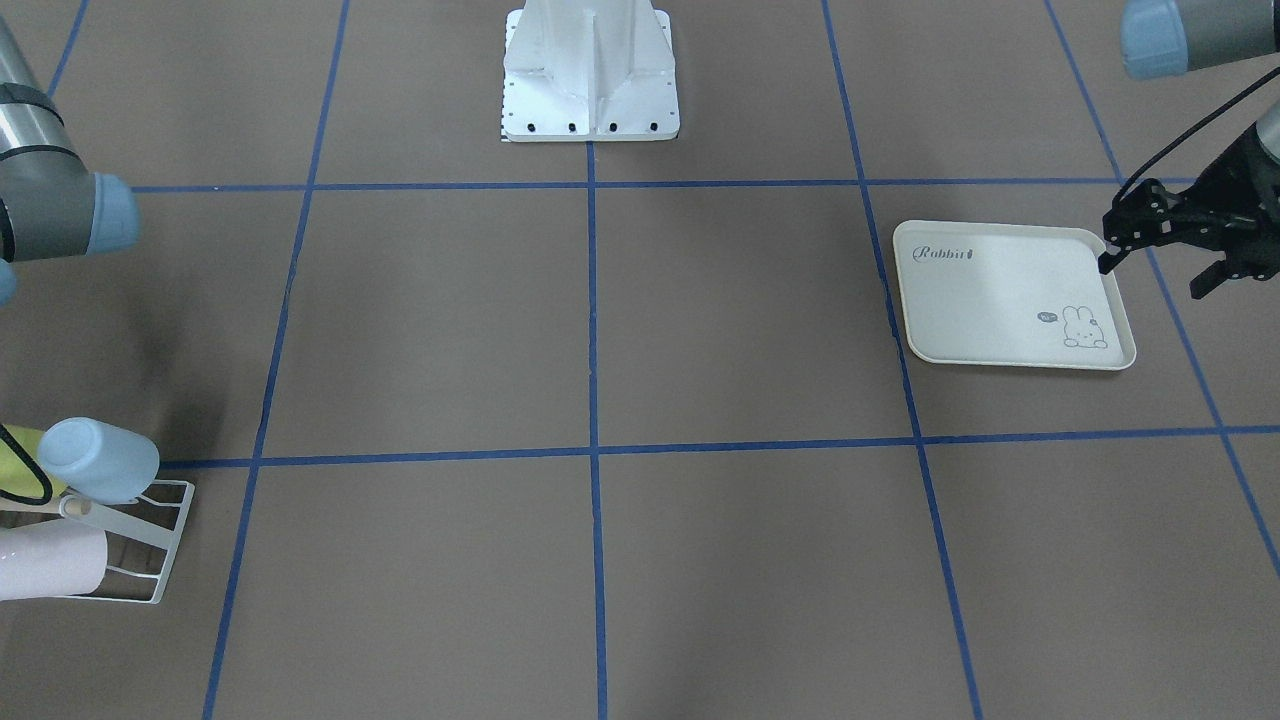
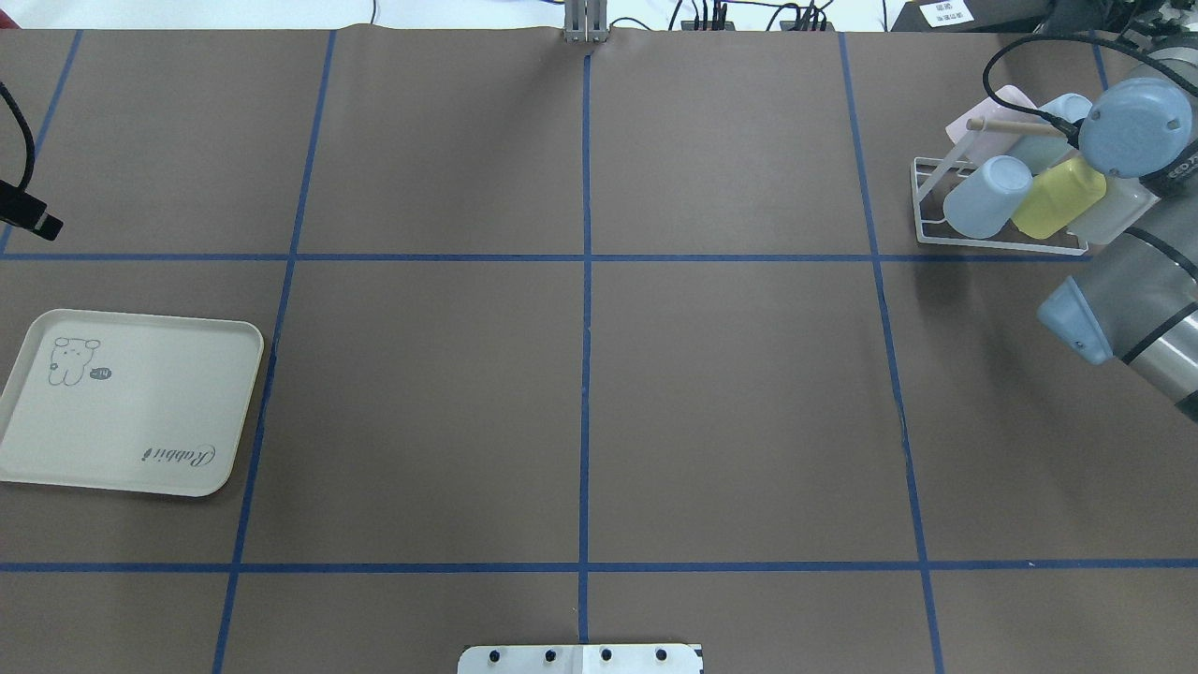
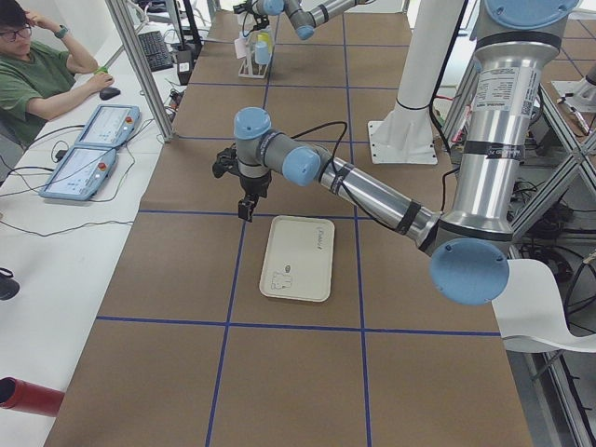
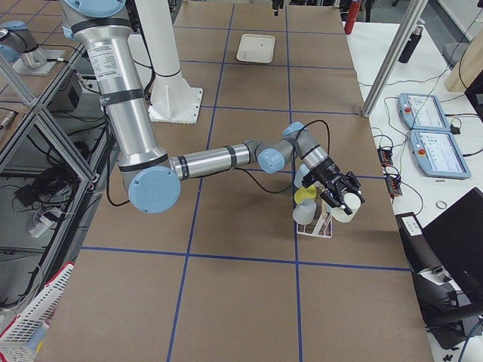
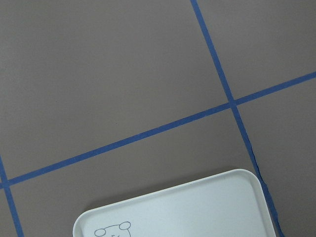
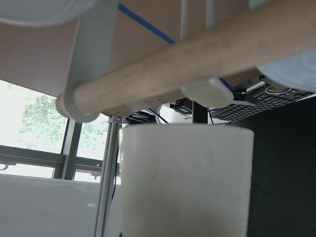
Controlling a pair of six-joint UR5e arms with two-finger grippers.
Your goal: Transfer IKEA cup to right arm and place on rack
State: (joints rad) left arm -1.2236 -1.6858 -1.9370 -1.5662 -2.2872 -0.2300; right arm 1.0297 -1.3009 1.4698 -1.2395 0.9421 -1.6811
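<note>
Logged the left claw (image 1: 1155,272) spread wide and empty, well apart from the rack (image 2: 992,243), likely parked to leave the right arm (image 2: 1142,300) room. Found the white IKEA cup (image 6: 187,182) at the rack, just beside its wooden dowel (image 6: 197,59), near the blue cup (image 2: 985,195) and yellow cup (image 2: 1058,198); judged lined up for a prong. The right claw (image 4: 341,197) grips it.

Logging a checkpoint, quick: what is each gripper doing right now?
Left gripper: open, empty.
Right gripper: at the rack, closed on a white cup.
</note>
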